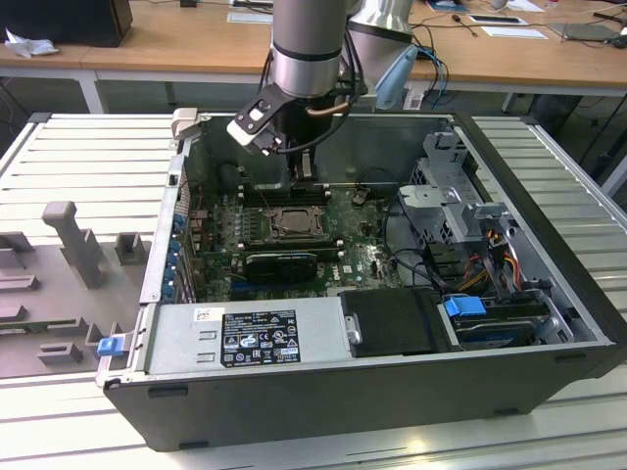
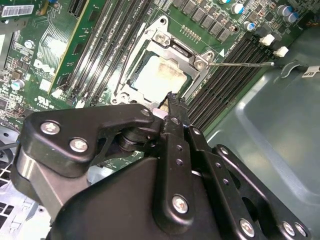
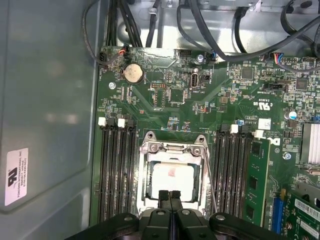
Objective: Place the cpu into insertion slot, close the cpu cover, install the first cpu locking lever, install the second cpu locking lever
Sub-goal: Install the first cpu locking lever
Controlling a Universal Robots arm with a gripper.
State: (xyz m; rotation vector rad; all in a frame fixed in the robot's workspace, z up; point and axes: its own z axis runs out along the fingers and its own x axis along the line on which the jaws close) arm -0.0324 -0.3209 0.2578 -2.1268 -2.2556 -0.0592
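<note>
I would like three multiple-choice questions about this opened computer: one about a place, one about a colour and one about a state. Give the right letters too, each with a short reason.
1. Where is the cpu?
A) on the table outside the case
B) in the insertion slot
C) between the gripper's fingers

2. What colour is the motherboard?
A) green
B) red
C) white

3. How is the cpu cover?
A) standing upright
B) taken off the board
C) lying flat over the cpu

Answers:
1 B: its pale face sits inside the slot in both wrist views.
2 A: the board is green all around the slot.
3 C: the metal frame lies flat around the cpu, which shows through its window.
</note>
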